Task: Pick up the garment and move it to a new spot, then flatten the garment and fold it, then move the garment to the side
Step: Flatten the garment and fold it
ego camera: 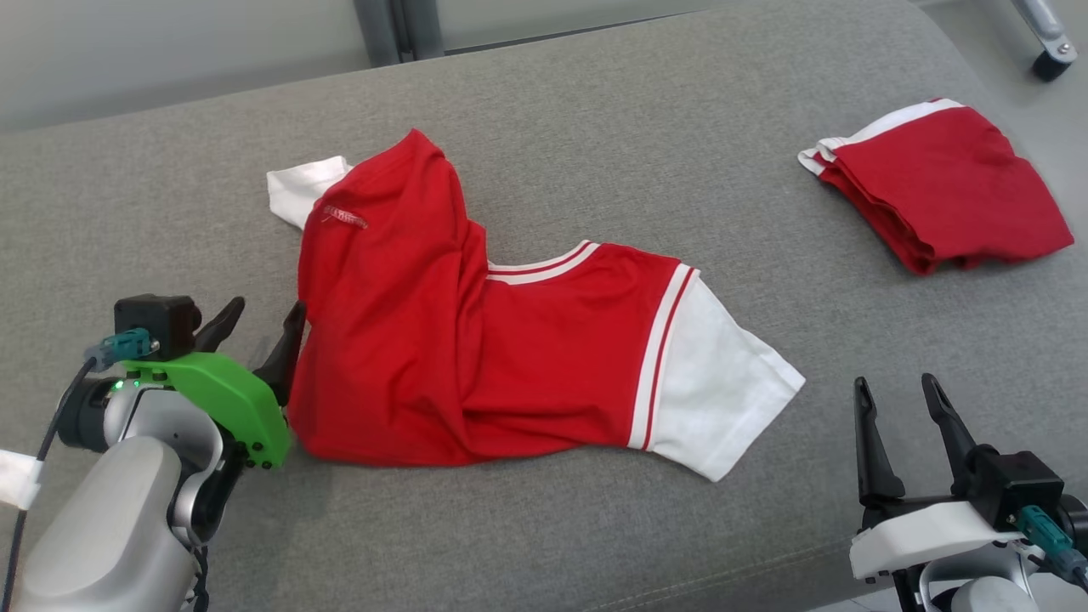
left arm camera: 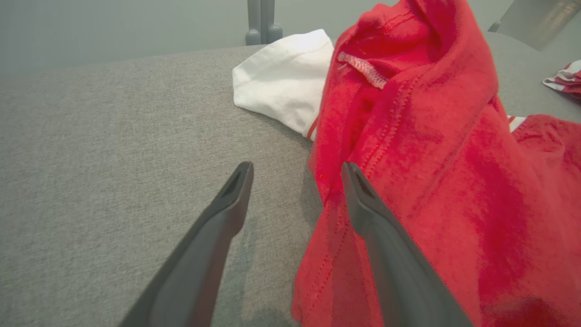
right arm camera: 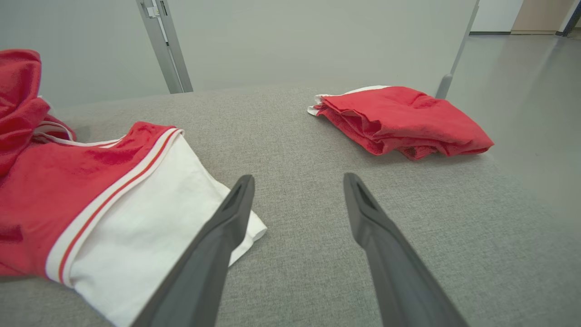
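Observation:
The garment [ego camera: 476, 340] is a red shirt with white sleeves, lying rumpled and partly doubled over in the middle of the grey cushion [ego camera: 595, 110]. My left gripper [ego camera: 259, 327] stands open at the shirt's left edge, one finger against the red cloth and nothing between the fingers. In the left wrist view the red fabric [left arm camera: 431, 181] rises beside the right finger [left arm camera: 363, 204], with a white sleeve [left arm camera: 286, 77] beyond. My right gripper [ego camera: 901, 399] is open at the lower right, apart from the shirt's white sleeve [right arm camera: 150, 236], which lies to its left.
A second red garment [ego camera: 943, 187] lies folded at the far right of the cushion, also seen in the right wrist view [right arm camera: 399, 118]. A caster and metal leg [ego camera: 1050, 51] stand past the cushion's back right corner. The cushion's front edge runs near my right gripper.

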Controlling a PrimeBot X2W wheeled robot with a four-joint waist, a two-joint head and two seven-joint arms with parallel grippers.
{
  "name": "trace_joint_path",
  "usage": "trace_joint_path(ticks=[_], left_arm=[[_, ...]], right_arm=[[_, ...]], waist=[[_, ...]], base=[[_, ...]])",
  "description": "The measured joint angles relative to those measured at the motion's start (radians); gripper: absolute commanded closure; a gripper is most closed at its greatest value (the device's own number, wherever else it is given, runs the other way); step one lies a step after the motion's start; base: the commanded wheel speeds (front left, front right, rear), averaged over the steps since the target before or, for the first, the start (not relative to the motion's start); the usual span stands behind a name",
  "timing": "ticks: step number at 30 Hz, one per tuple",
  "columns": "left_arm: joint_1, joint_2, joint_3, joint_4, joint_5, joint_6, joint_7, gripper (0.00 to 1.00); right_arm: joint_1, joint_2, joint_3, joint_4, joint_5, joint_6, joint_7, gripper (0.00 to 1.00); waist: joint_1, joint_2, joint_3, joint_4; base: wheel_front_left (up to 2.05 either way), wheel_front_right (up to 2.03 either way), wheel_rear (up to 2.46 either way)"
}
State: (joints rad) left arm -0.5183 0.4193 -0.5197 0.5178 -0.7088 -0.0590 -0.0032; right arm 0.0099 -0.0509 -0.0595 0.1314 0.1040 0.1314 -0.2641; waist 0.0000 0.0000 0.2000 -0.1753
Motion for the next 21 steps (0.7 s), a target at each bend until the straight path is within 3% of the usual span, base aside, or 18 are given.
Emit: trace_joint_path(ticks=[3, 4, 9, 13, 14, 16, 21], left_arm=[[0.023, 0.026, 0.011, -0.006, -0.039, 0.002, 0.044, 0.0], [0.035, 0.029, 0.006, -0.009, -0.065, -0.025, 0.073, 0.0], [0.045, 0.008, -0.021, -0.034, -0.154, -0.06, 0.137, 0.0], [0.057, 0.019, -0.057, -0.014, -0.161, -0.065, 0.162, 0.0], [0.058, 0.02, -0.061, -0.007, -0.165, -0.065, 0.165, 0.3], [0.058, 0.02, -0.071, -0.008, -0.174, -0.066, 0.164, 1.0], [0.078, 0.024, -0.099, -0.062, -0.189, -0.07, 0.138, 1.0]], right_arm=[[-0.005, 0.0, 0.003, -0.002, -0.002, 0.0, 0.0, 0.0], [-0.014, -0.002, 0.008, -0.003, -0.002, 0.0, 0.0, 0.0], [-0.019, -0.009, 0.008, -0.002, -0.002, 0.0, 0.0, 0.0], [-0.019, -0.011, 0.007, -0.001, -0.002, 0.0, 0.0, 0.0], [-0.019, -0.011, 0.006, 0.0, -0.002, 0.0, 0.0, 0.0], [-0.017, -0.011, 0.001, 0.0, -0.002, 0.0, 0.0, 0.0], [-0.007, -0.01, -0.016, -0.003, -0.002, 0.0, 0.0, 0.0]], waist=[[0.0, 0.0, 0.003, 0.028], [0.0, 0.0, 0.01, 0.039], [0.0, 0.0, 0.034, 0.047], [0.0, 0.0, 0.045, 0.043], [0.0, 0.0, 0.046, 0.041], [0.0, 0.0, 0.047, 0.036], [0.0, 0.0, 0.043, 0.04]], base=[[0.0, 0.0, 0.0], [0.0, 0.0, 0.0], [0.0, 0.0, 0.0], [0.0, 0.0, 0.0], [0.0, 0.0, 0.0], [0.0, 0.0, 0.0], [0.0, 0.0, 0.0]])
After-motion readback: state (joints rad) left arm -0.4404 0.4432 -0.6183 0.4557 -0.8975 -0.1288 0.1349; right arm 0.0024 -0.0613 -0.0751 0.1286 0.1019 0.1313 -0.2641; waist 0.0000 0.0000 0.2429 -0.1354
